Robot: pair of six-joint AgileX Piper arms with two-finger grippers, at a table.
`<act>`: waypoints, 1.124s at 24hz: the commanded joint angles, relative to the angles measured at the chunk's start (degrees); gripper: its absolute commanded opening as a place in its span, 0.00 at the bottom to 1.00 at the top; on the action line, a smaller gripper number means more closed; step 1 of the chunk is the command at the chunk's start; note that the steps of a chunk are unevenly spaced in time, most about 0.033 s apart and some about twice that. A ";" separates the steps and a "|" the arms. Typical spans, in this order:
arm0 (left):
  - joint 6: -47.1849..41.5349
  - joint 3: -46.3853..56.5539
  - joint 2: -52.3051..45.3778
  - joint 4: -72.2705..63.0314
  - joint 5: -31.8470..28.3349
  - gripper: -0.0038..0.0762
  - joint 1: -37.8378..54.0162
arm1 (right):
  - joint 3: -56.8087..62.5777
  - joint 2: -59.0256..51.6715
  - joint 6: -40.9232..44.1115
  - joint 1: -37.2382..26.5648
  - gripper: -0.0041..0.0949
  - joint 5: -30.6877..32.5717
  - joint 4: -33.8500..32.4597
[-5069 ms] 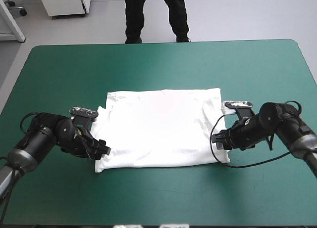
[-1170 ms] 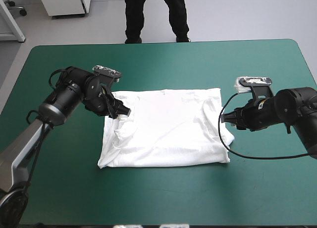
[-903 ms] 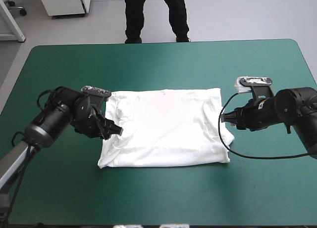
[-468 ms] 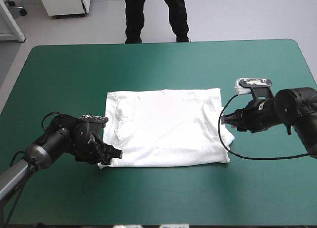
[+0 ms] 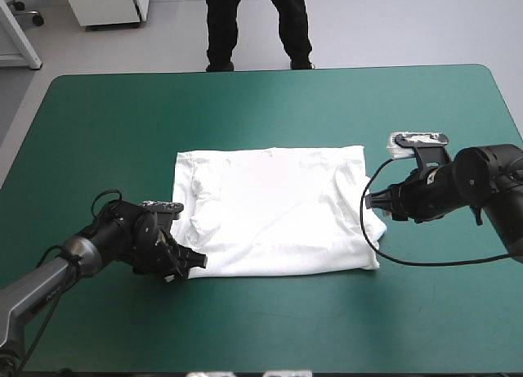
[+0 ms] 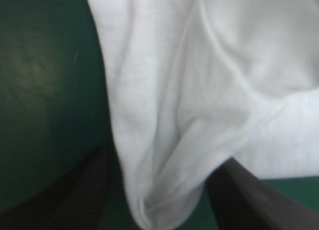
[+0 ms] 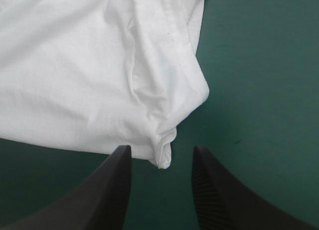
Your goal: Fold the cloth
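Note:
The white T-shirt (image 5: 274,209) lies flat as a folded rectangle in the middle of the table, with wrinkles along its left side. My left gripper (image 5: 189,262) is low at the shirt's front-left corner. In the left wrist view it (image 6: 164,157) is open, and the bunched corner of the T-shirt (image 6: 159,140) lies between the fingers (image 6: 84,190). My right gripper (image 5: 374,204) is at the shirt's right edge. In the right wrist view it (image 7: 162,149) is open, and a folded corner of the T-shirt (image 7: 164,140) pokes just between the fingertips (image 7: 119,160).
The teal-green cover (image 5: 261,107) shows on every side of the shirt, widest to the left and right. Nothing else lies on the table.
My left arm has swept from the shirt's far-left corner down its left side to the front-left corner. The right arm has risen.

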 commanded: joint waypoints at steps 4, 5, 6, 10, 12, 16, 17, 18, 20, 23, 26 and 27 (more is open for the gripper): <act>-0.67 0.06 1.79 -0.60 -3.60 0.49 0.02 | -1.91 -1.55 -0.49 -0.30 0.42 -0.28 0.07; -0.79 0.06 1.92 -0.85 -3.58 0.43 0.02 | -1.91 -1.55 -0.49 -0.30 0.42 0.27 0.07; -0.90 0.06 1.92 -0.84 -3.91 0.34 0.02 | -1.91 -1.55 -0.49 -0.30 0.42 0.92 0.07; -1.06 0.06 1.92 -0.84 -4.97 0.04 0.02 | -0.95 -1.55 -0.39 -0.30 0.44 1.88 0.07; -1.06 0.06 1.92 -0.84 -4.97 0.04 0.02 | 0.22 -1.55 -0.78 -0.30 0.53 0.78 0.30; -1.06 0.06 1.92 -0.75 -5.32 0.04 0.02 | 4.99 -0.32 -0.67 2.07 0.66 -3.09 1.25; -1.06 0.06 1.92 -0.75 -5.32 0.04 0.02 | 6.23 0.23 -0.50 3.43 0.65 -3.68 1.00; -1.06 0.06 1.92 -0.63 -5.20 0.04 0.02 | 8.75 0.81 1.65 6.29 0.63 -6.66 -0.66; -0.94 0.06 1.92 -0.63 -4.79 0.04 0.02 | 12.32 0.81 9.57 10.42 0.63 -12.44 -6.47; -0.82 0.06 1.92 -0.63 -4.79 0.04 0.02 | 16.10 1.45 13.32 11.66 0.63 -15.49 -7.65; -0.68 0.06 1.92 -0.63 -5.04 0.04 0.02 | 18.70 4.73 13.59 11.66 0.58 -17.98 -7.20; -0.68 0.06 1.92 -0.63 -5.18 0.04 0.02 | 18.97 6.12 13.59 11.66 0.57 -18.74 -6.94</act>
